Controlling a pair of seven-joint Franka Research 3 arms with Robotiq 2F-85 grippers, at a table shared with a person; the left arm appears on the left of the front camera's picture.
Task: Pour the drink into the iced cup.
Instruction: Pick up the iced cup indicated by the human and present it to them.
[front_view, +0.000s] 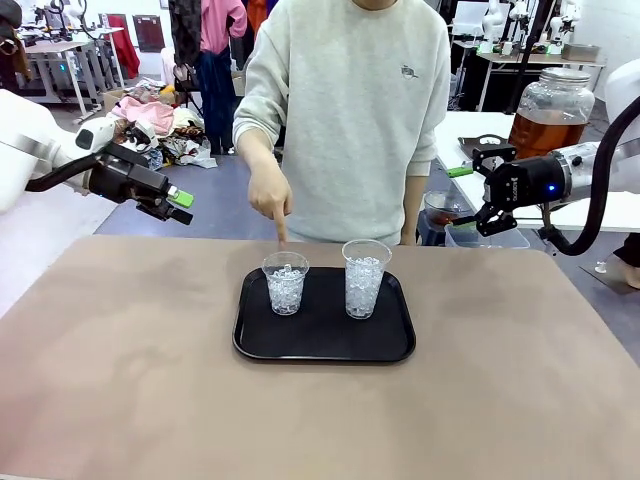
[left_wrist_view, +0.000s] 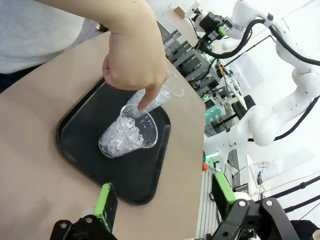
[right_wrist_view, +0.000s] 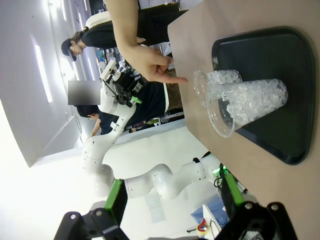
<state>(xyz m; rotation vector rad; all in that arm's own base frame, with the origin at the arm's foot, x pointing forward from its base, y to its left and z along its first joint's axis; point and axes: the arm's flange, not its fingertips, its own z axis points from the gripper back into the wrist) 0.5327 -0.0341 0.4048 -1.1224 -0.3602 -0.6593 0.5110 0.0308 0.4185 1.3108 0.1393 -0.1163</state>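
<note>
Front view gives me the drink: clear amber-brown liquid in a round glass jar with a silver lid, on a white side table at the upper right of the frame, well apart from the cups. At mid-frame, a black tray with rounded corners and a raised rim lies on the matte tan table. On it stand a short cup and, to its right, a tall cup. Both are clear thin plastic, tapered and packed with chunky ice. The person's hand points down just behind the short cup.

My left gripper hangs at the left edge and my right gripper at the right edge, both above the table and holding nothing.

Left wrist view looks down into the short cup. The fingertip sits at its rim, but I cannot tell whether they touch. The left gripper stands wide along the bottom edge, its green pads far apart.

Right wrist view turns the scene sideways. The tall cup overlaps the short one, and the right gripper is spread wide at the bottom of the frame.
</note>
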